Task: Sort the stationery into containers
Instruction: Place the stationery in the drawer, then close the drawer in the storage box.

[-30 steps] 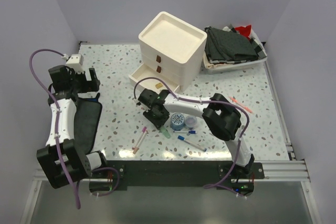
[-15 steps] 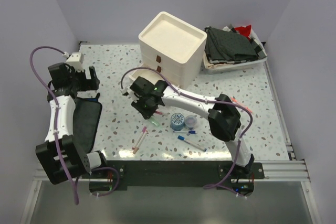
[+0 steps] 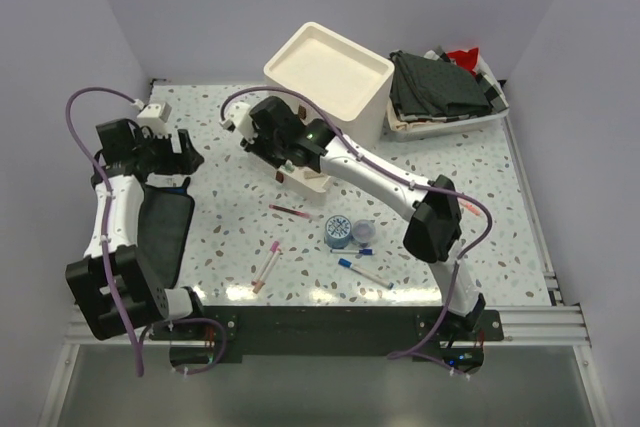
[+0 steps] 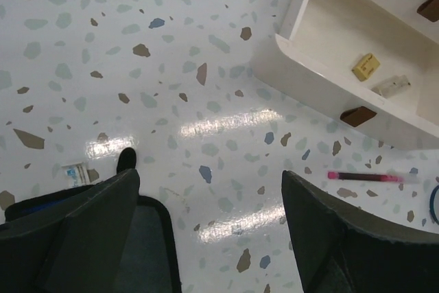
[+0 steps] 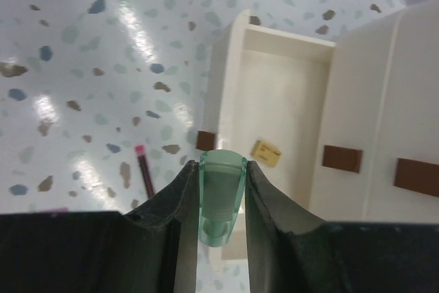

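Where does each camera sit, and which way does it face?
Top: high behind the robot, looking down at the table; left arm and right arm show.
Left wrist: over the table, facing down toward the drawer; its open left gripper frames the bottom.
Right wrist: above the drawer, facing down; the right gripper, shut on a green piece, shows.
Shared: both wrist views show the drawer, its tan piece and a maroon pen.
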{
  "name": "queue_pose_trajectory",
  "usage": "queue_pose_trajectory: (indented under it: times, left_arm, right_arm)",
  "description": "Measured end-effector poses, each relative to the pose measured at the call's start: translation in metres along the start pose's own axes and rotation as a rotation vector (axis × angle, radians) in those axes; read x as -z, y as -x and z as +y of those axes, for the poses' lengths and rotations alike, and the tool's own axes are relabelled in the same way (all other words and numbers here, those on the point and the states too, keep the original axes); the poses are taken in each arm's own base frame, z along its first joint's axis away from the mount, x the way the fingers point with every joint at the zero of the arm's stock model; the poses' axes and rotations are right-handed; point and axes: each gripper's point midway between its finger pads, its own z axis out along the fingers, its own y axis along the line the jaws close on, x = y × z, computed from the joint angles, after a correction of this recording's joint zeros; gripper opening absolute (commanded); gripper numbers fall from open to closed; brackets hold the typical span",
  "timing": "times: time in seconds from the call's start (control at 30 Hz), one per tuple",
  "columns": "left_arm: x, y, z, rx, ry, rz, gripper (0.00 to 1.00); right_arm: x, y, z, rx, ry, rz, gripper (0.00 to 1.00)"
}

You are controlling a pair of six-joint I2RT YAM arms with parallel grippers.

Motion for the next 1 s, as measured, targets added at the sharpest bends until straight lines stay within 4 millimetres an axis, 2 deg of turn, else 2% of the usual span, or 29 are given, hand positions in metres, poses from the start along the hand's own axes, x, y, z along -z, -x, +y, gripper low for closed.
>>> queue_pose_trajectory:
  times: [0.17, 0.2, 0.23, 0.27, 0.33, 0.37, 0.47, 0.5, 0.53, 0.57, 0.63, 0.67, 0.77, 0.8, 0.87, 0.9, 1.0]
  left_arm:
    - [-0.011, 0.0, -0.026, 0.03, -0.084, -0.001, 0.87]
    - [-0.014, -0.001, -0.031, 0.039, -0.103, 0.002, 0.87]
    - [-0.019, -0.005, -0.038, 0.06, -0.126, 0.01, 0.87]
    - [-0.022, -0.009, -0.041, 0.076, -0.14, 0.019, 0.86]
    - [-0.031, -0.022, -0.049, 0.128, -0.169, 0.053, 0.86]
    - [-0.035, -0.029, -0.052, 0.155, -0.178, 0.075, 0.85]
    - [-0.045, -0.05, -0.057, 0.238, -0.195, 0.127, 0.8]
    - [-0.048, -0.057, -0.059, 0.266, -0.202, 0.143, 0.76]
    - [-0.05, -0.063, -0.062, 0.294, -0.21, 0.159, 0.74]
    - [-0.055, -0.07, -0.065, 0.334, -0.223, 0.175, 0.73]
    - [-0.059, -0.075, -0.069, 0.368, -0.242, 0.189, 0.76]
    - [-0.062, -0.076, -0.071, 0.39, -0.256, 0.193, 0.77]
    - [-0.072, -0.075, -0.077, 0.443, -0.29, 0.196, 0.57]
    - [-0.076, -0.075, -0.079, 0.461, -0.302, 0.196, 0.47]
    - [-0.085, -0.074, -0.082, 0.486, -0.333, 0.192, 0.41]
    - [-0.088, -0.075, -0.085, 0.498, -0.349, 0.196, 0.33]
    - [-0.099, -0.075, -0.09, 0.524, -0.385, 0.211, 0.27]
  right_arm:
    - [-0.017, -0.016, -0.039, 0.028, -0.093, 0.031, 0.0]
    - [-0.02, -0.019, -0.045, 0.028, -0.106, 0.037, 0.03]
    - [-0.024, -0.024, -0.05, 0.029, -0.116, 0.048, 0.14]
    - [-0.027, -0.027, -0.053, 0.03, -0.125, 0.056, 0.34]
    - [-0.033, -0.035, -0.057, 0.034, -0.13, 0.076, 0.5]
    - [-0.034, -0.037, -0.057, 0.035, -0.13, 0.079, 0.62]
    - [-0.035, -0.038, -0.057, 0.031, -0.129, 0.081, 0.73]
    - [-0.034, -0.034, -0.059, 0.028, -0.131, 0.073, 0.73]
    - [-0.032, -0.029, -0.061, 0.022, -0.134, 0.059, 0.69]
    - [-0.029, -0.022, -0.064, 0.016, -0.138, 0.041, 0.41]
    - [-0.021, 0.0, -0.074, -0.003, -0.148, -0.028, 0.17]
    - [-0.015, 0.013, -0.084, -0.014, -0.163, -0.072, 0.0]
    - [0.007, 0.039, -0.12, -0.047, -0.227, -0.187, 0.0]
    - [0.015, 0.044, -0.135, -0.06, -0.257, -0.218, 0.0]
    - [0.033, 0.051, -0.17, -0.092, -0.325, -0.275, 0.0]
    - [0.04, 0.052, -0.185, -0.107, -0.356, -0.294, 0.0]
    - [0.054, 0.046, -0.225, -0.156, -0.428, -0.309, 0.0]
